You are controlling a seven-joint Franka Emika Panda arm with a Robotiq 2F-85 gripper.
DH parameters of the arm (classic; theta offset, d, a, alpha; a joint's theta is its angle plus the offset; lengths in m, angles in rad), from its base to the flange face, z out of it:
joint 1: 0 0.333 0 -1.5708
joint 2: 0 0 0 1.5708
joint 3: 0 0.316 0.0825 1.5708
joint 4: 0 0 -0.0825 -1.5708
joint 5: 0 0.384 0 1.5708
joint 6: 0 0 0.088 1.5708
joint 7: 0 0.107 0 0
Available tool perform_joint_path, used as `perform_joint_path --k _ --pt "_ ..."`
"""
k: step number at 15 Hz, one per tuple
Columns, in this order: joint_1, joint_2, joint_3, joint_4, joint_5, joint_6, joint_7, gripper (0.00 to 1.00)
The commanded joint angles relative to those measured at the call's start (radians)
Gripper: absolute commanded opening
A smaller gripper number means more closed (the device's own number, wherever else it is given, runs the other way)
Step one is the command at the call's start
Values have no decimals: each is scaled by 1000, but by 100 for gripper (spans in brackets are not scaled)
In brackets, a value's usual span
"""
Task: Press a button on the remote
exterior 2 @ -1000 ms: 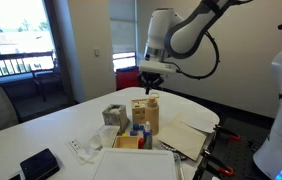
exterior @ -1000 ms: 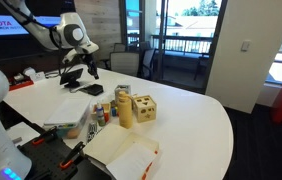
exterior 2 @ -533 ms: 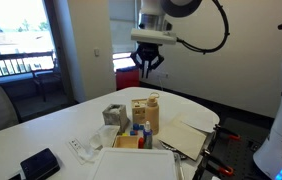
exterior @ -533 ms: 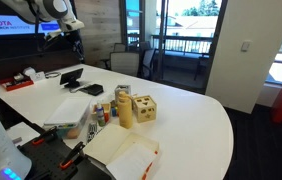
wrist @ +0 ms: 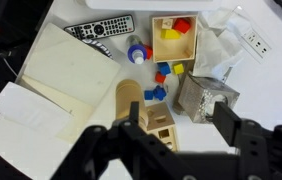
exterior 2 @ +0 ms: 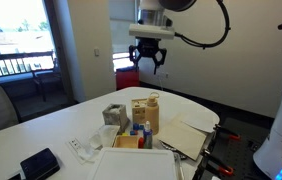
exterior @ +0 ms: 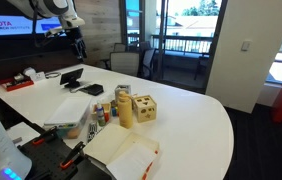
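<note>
The gripper (exterior 2: 148,64) hangs high above the tabletop (exterior 2: 41,125), jaws spread wide and empty, remote (wrist: 99,27) near the tabletop's edge.

The arm (exterior 2: 157,7) wears glossy white rounded shells with grey joints, and a thin black cable (exterior 2: 226,20) loops beside it. The claw (exterior 2: 148,57) is matt black with chunky fingers (wrist: 227,128).

In the wrist view, the remote (wrist: 99,28) lies above the open notebook (wrist: 53,75), with the wooden box of blocks (wrist: 174,40) to its right.
</note>
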Motion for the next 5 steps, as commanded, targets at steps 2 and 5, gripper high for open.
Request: perform_joint_path --k 2,5 --pt "-39 26 30 34 16 -38 -27 100" --pt "-45 44 30 36 13 -31 -31 100"
